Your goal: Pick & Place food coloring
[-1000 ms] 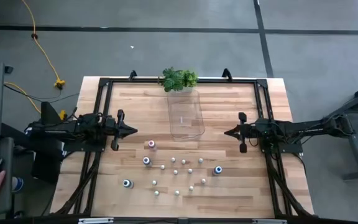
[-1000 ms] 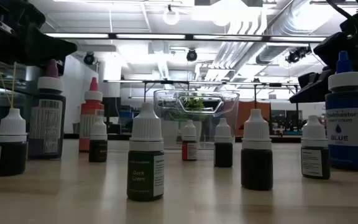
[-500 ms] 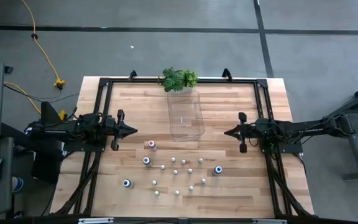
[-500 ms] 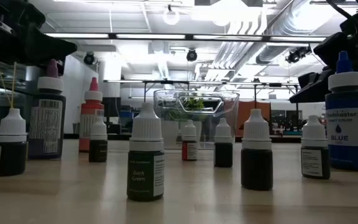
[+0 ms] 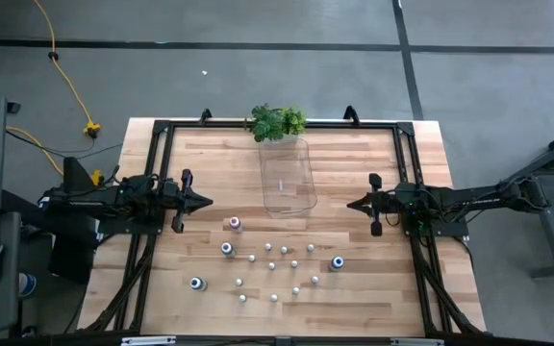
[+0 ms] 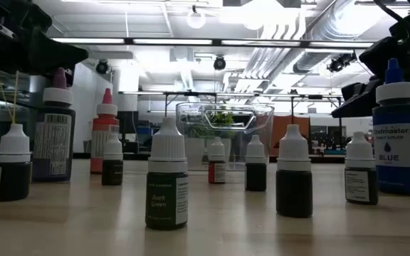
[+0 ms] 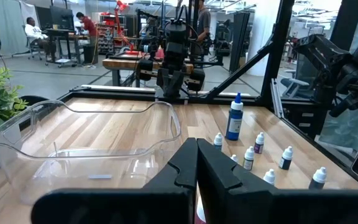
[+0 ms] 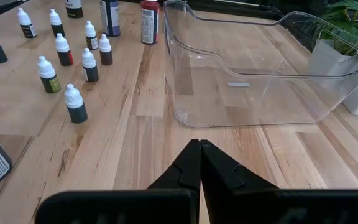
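- Left gripper [image 5: 205, 201] parked over left side of counter [image 5: 354, 288], jaws closed, holding nothing.
- Right gripper [image 5: 352, 204] parked over right side, facing the left one, jaws closed, empty.
- Food coloring [image 5: 269, 265] standing upright, scattered across the near half of counter, between the two arms and nearer than the tray.
- Pink-topped bottle [image 5: 235, 224] just off the tray's near-left corner; blue-topped bottle [image 5: 337, 262] out right; two more big ones at left [image 5: 227, 249] and near-left [image 5: 196, 284].
- Small white-capped bottles spread between those, none touching.
- Clear tray [image 5: 288, 177] centre-back on counter, no bottles inside.
- Green plant [image 5: 276, 122] at far edge, just behind tray.
- Low view: "Dark Green" bottle [image 6: 166, 185] closest, "BLUE" bottle [image 6: 400, 139] at right.
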{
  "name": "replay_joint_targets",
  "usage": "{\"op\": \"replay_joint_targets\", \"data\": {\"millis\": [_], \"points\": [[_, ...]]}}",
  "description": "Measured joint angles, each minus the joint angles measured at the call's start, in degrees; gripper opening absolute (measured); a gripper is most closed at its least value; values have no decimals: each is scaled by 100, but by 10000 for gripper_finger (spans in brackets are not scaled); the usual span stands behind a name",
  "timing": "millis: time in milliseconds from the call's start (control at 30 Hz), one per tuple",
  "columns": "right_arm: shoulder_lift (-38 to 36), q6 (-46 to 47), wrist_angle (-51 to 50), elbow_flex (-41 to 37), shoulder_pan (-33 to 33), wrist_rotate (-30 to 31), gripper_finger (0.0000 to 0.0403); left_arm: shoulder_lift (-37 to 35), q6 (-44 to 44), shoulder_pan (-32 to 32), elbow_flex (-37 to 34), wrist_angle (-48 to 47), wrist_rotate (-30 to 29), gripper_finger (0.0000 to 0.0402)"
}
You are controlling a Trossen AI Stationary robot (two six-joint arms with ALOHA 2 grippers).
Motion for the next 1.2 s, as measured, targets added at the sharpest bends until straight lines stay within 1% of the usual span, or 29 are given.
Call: {"op": "replay_joint_targets", "data": {"millis": [600,700,800,1033,1200], "points": [[0,0,2,0,0,0,0,2,0,0,0,0,0,1],[0,0,2,0,-1,0,0,2,-2,0,0,-5,-241,1],[0,0,2,1,0,0,0,0,-3,2,6,-2,-257,1],[0,0,2,0,-2,0,0,-1,-655,2,68,4,-275,1],[0,0,2,0,-2,0,0,0,-751,2,72,29,31,1]]}}
